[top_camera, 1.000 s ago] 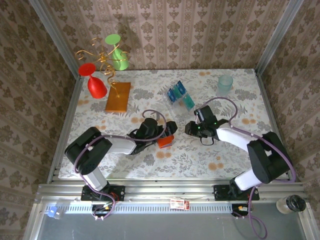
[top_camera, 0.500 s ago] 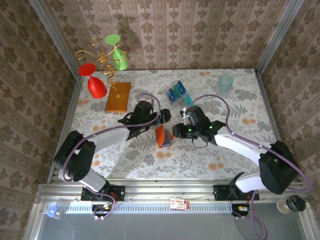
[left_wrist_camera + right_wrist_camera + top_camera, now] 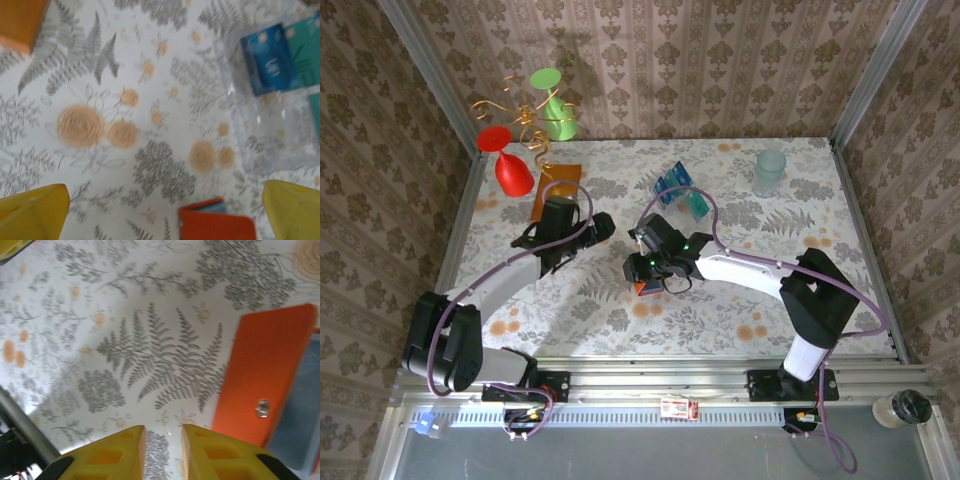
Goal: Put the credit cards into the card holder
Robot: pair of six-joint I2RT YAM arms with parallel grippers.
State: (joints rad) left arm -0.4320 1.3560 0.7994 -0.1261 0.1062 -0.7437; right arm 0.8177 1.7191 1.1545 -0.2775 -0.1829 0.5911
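Over the flower-printed table (image 3: 720,322), the orange-red card holder (image 3: 646,288) lay near the centre, its grey-blue lining showing along one edge. In the top view the right gripper (image 3: 638,272) hung just beside it at about 11 o'clock. The right wrist view showed its yellow fingers (image 3: 107,456) close together, with only a slim gap and nothing in it. The card holder's snap stud (image 3: 261,408) sat at roughly 2 o'clock from them, and whether a finger touched the holder could not be told. The left gripper (image 3: 603,228) was well apart from the holder, at its 10 o'clock, fully spread and empty. Its two yellow fingertips (image 3: 31,212) stood at the bottom corners of the left wrist view. The credit cards (image 3: 268,57), dark blue and teal, stood in a clear plastic rack (image 3: 270,137) at the holder's 1 o'clock, none in either gripper. An orange-brown slab (image 3: 542,198) lay at 10 o'clock beyond the left arm, beside a gold wire stand (image 3: 525,118) carrying a red cup (image 3: 510,168) and a green cup (image 3: 554,108). A pale tumbler (image 3: 770,166) stood at 2 o'clock near the far edge.
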